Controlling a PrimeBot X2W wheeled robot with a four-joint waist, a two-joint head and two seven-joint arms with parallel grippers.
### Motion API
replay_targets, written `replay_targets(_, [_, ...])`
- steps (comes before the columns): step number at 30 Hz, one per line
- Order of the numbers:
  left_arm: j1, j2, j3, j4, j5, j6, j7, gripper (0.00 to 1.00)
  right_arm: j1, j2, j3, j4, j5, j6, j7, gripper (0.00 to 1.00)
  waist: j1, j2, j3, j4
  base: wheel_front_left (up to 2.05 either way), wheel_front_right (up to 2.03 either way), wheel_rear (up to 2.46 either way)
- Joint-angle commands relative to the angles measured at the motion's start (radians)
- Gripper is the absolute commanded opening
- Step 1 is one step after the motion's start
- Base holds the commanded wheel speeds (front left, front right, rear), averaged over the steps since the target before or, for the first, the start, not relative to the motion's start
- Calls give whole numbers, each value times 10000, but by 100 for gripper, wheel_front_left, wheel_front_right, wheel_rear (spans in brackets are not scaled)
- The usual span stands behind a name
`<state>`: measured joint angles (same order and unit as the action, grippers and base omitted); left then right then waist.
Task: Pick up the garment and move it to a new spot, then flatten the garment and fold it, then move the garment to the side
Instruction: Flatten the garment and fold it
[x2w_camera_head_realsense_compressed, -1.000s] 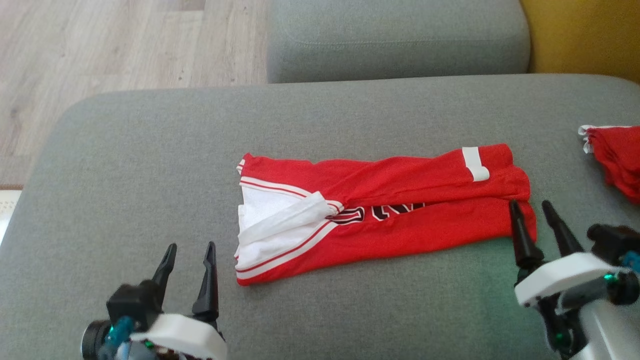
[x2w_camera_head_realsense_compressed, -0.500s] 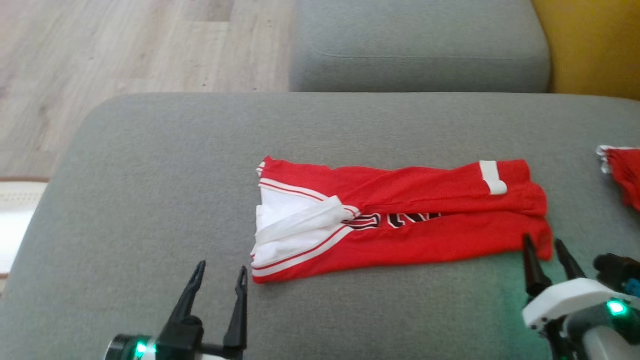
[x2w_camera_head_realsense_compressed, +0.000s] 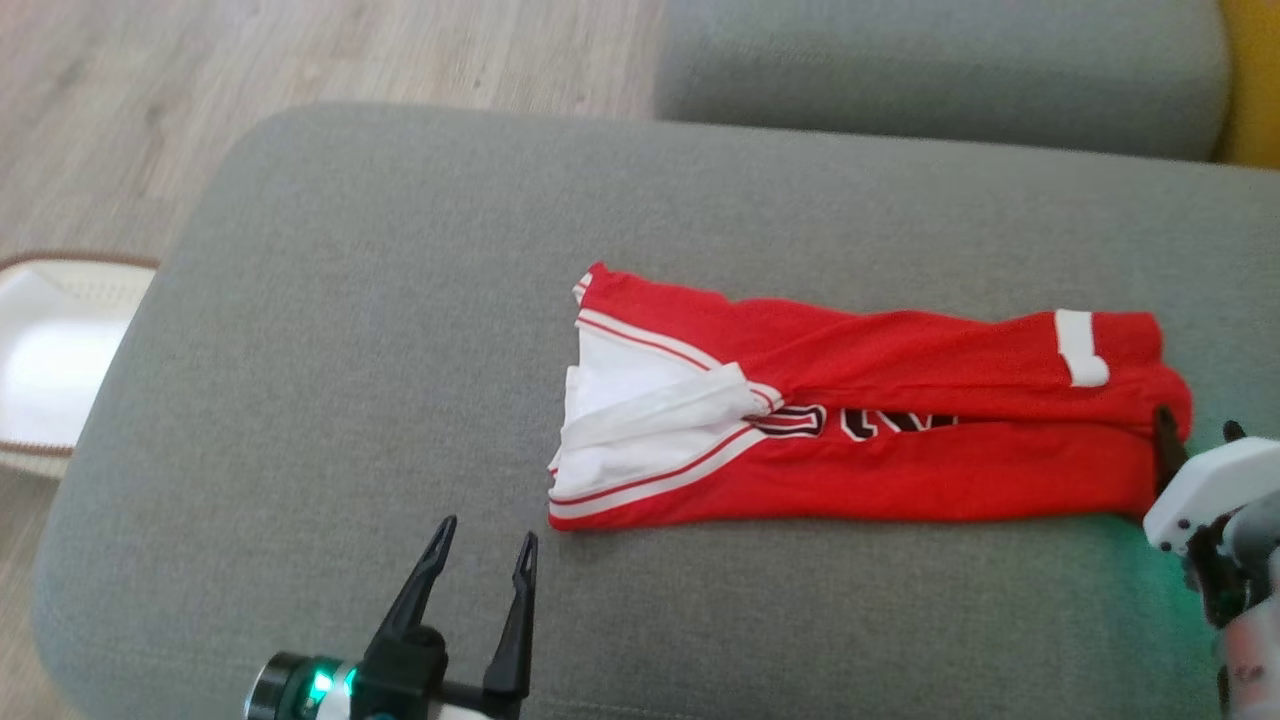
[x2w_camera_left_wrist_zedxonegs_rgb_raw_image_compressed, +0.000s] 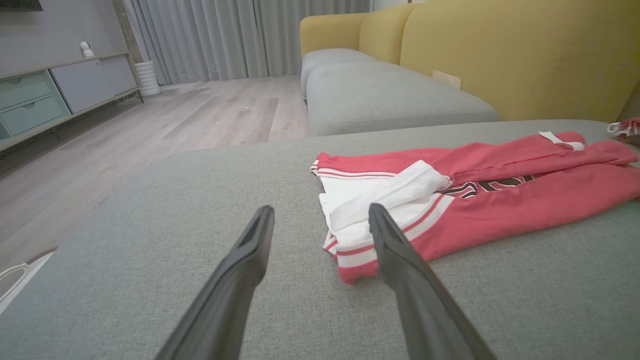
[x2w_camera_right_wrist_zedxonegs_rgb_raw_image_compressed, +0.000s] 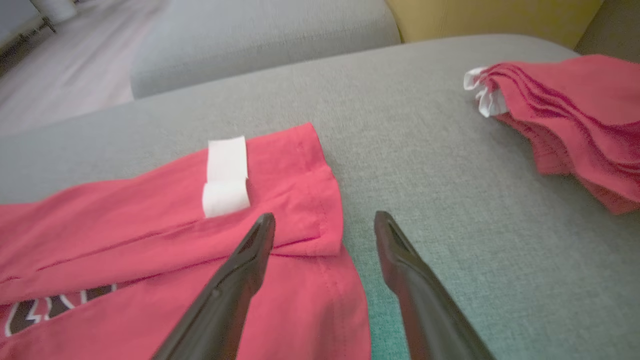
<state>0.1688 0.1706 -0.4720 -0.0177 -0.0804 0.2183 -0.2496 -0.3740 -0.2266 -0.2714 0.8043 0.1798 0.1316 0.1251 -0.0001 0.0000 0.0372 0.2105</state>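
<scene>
Seemingly folded lengthwise, the red garment awaits moving aside; left gripper at seven o'clock, right gripper at four, both spread wide, empty.

Red fabric jersey with white striped trim and black lettering, folded lengthwise into a long flat band. White-trimmed end just ahead and right of left gripper; hem end beneath right gripper.

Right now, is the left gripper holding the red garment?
No, the left gripper stands open over the grey cushion, just beside the near corner of the red garment, with no cloth between its fingers.
</scene>
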Motion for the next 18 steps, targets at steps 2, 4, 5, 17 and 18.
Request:
replay_targets(2, [-618, -157, 369, -246, 90, -76, -122, 100, -545, -269, 49, -77, -285, -9, 166, 100, 1, 0, 271, 113, 0, 0, 0])
replay_targets(4, [-717, -248, 387, -233, 136, -148, -122, 100, -787, -336, -86, 141, -611, -9, 363, 100, 1, 0, 443, 139, 0, 0, 0])
replay_targets(5, [-765, -290, 393, -224, 148, -192, -122, 100, -896, -363, -169, 232, -788, -9, 436, 100, 1, 0, 525, 146, 0, 0, 0])
replay_targets(17, [-1266, -687, 537, -104, 269, -558, -122, 100, -1581, -1, 276, 1024, -1327, -9, 1613, 100, 1, 0, 1091, 22, 0, 0, 0])
replay_targets(18, [-1290, -707, 553, -101, 280, -577, -122, 100, -1585, 33, 413, 1054, -1228, -9, 1758, 100, 1, 0, 1111, 11, 0, 0, 0])
